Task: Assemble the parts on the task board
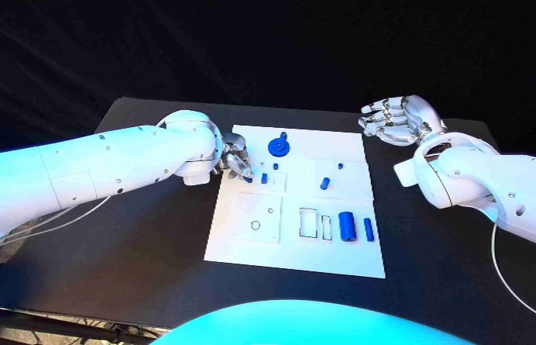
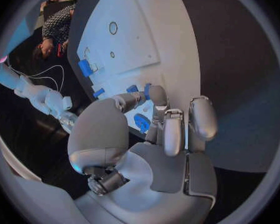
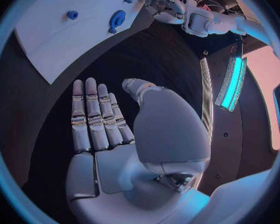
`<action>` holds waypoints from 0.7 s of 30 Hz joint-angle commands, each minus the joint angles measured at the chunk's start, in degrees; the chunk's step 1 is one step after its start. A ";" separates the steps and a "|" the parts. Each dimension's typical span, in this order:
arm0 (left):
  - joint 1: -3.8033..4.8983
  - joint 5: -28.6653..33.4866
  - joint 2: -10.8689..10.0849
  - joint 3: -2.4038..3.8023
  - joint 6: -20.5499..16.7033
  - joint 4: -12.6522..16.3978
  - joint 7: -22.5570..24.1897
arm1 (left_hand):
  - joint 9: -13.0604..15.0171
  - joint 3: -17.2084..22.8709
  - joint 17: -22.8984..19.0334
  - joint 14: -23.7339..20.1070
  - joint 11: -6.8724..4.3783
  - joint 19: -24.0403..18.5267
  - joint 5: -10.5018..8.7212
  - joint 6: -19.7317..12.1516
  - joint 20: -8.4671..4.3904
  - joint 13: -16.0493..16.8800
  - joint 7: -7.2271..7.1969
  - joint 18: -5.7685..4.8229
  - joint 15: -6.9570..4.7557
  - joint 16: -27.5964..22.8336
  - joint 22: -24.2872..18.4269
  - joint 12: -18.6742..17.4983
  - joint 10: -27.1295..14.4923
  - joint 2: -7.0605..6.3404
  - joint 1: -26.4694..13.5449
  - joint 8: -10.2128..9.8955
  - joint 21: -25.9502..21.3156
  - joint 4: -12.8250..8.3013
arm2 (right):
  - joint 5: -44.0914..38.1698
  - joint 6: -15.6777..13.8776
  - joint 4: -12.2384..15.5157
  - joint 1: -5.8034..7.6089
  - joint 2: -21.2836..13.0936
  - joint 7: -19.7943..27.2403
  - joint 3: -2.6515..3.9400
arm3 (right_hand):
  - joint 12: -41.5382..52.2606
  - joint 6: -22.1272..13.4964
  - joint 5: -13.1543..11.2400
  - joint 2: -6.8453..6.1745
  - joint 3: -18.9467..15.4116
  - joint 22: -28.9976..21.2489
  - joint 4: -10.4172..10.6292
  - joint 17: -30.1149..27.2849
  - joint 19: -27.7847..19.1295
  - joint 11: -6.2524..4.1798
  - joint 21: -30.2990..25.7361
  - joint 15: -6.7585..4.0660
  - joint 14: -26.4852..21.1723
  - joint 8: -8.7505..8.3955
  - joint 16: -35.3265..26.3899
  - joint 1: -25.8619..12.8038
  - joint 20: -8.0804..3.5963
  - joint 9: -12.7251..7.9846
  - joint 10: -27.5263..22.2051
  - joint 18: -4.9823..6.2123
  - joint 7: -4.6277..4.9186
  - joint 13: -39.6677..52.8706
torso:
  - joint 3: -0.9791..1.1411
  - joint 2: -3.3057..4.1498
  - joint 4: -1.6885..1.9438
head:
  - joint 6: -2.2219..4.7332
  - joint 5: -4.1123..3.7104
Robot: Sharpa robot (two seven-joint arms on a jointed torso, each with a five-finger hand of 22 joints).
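The left hand (image 1: 234, 161) is down at the left edge of the task board (image 1: 335, 256), near its far corner, fingers curled in toward the board. A small blue peg (image 1: 248, 180) sits right at its fingertips; from the left wrist view a fingertip (image 2: 157, 95) is on or just over a little blue piece (image 2: 147, 90), but I cannot tell whether it is actually pinched or only touched. The right hand (image 1: 396, 120) hovers off the board's far right corner, over the black table (image 1: 134, 236), holding nothing; in its own wrist view the fingers (image 3: 93, 117) lie straight, side by side, with the thumb set apart.

On the board, a round blue gear-like part (image 1: 277, 146) lies near the far edge, just beside the left hand. Another short blue peg (image 1: 265, 178) stands close to the first, and one more (image 1: 325, 182) stands further toward the right. Down by the right edge a thick blue cylinder (image 1: 348, 226) and a thin blue pin (image 1: 369, 229) lie side by side, next to two narrow rectangular cut-outs (image 1: 316, 225). A square recessed plate (image 1: 258, 219) with a small ring outline sits left of these.

No writing or labels can be read on the board
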 commanded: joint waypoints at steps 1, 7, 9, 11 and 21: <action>-0.70 -0.52 -0.40 -0.25 -1.96 0.86 -0.24 | -0.06 8.41 10.47 4.67 -0.10 0.67 0.37 2.05 -0.01 -0.11 -1.58 -0.95 -0.41 0.16 0.23 -0.15 0.13 0.35 0.01 0.11 0.37 -8.63 | -0.35 0.66 0.05 -0.04 0.00 0.78 0.01 | -0.05 -0.21 0.17 -0.11 0.00 -0.07 -0.24 -0.07 0.33 0.17 -0.24 0.09 0.26 -0.28 -0.31 -0.53 0.06 -0.05 -0.08 0.26 2.27 -0.05 | -0.02 -0.02 0.01 | 0.00 0.00; -1.23 -0.63 -1.45 -0.11 -4.24 2.29 0.05 | -0.07 8.47 10.50 4.68 -0.13 0.78 0.42 2.06 -0.02 -0.04 -1.60 -0.99 -0.43 0.17 0.42 -0.12 0.18 0.38 0.07 0.12 0.47 -8.70 | -0.35 0.67 0.05 -0.10 -0.07 0.83 0.01 | -0.05 -0.21 0.17 -0.11 0.00 -0.07 -0.24 -0.07 0.33 0.17 -0.24 0.09 0.26 -0.28 -0.31 -0.53 0.06 -0.05 -0.08 0.26 2.27 -0.05 | -0.08 0.00 0.03 | -0.01 -0.07; -1.37 -0.68 -1.78 -0.08 -5.03 2.73 0.15 | -0.08 8.49 10.52 4.68 -0.14 0.87 0.43 2.07 -0.03 0.01 -1.61 -1.02 -0.44 0.18 0.56 -0.09 0.22 0.38 0.09 0.13 0.55 -8.73 | -0.35 0.66 0.05 -0.12 -0.09 0.84 0.01 | -0.03 -0.20 0.29 -0.11 0.13 -0.63 -0.38 -0.19 0.42 0.18 -0.24 0.10 0.35 -0.28 -0.50 -0.70 0.07 -0.10 -0.11 0.26 2.28 -0.04 | -0.10 -0.01 0.05 | -0.03 -0.10; -1.49 -0.73 -2.14 -0.05 -5.81 3.22 0.24 | -0.08 8.50 10.60 4.70 -0.15 0.90 0.45 2.08 -0.03 0.12 -1.62 -1.02 -0.45 0.22 0.60 -0.03 0.27 0.38 0.11 0.13 0.57 -8.76 | -0.35 0.66 0.07 -0.14 -0.12 0.85 0.01 | -0.03 -0.20 0.29 -0.11 0.13 -0.63 -0.38 -0.19 0.42 0.18 -0.24 0.10 0.35 -0.28 -0.50 -0.70 0.07 -0.10 -0.11 0.26 2.28 -0.04 | -0.12 -0.01 0.04 | -0.07 -0.11; -1.93 -0.94 -3.68 0.07 -11.83 5.45 1.55 | -0.09 8.53 10.56 4.69 -0.16 1.00 0.46 2.12 -0.05 0.21 -1.63 -1.06 -0.47 0.20 0.76 0.02 0.34 0.39 0.13 0.15 0.66 -8.79 | -0.35 0.61 0.15 -0.19 -0.25 0.94 0.01 | -0.03 -0.20 0.29 -0.11 0.13 -0.63 -0.38 -0.19 0.42 0.18 -0.24 0.10 0.35 -0.28 -0.50 -0.70 0.07 -0.10 -0.11 0.26 2.28 -0.04 | -0.10 0.03 0.07 | -0.09 -0.10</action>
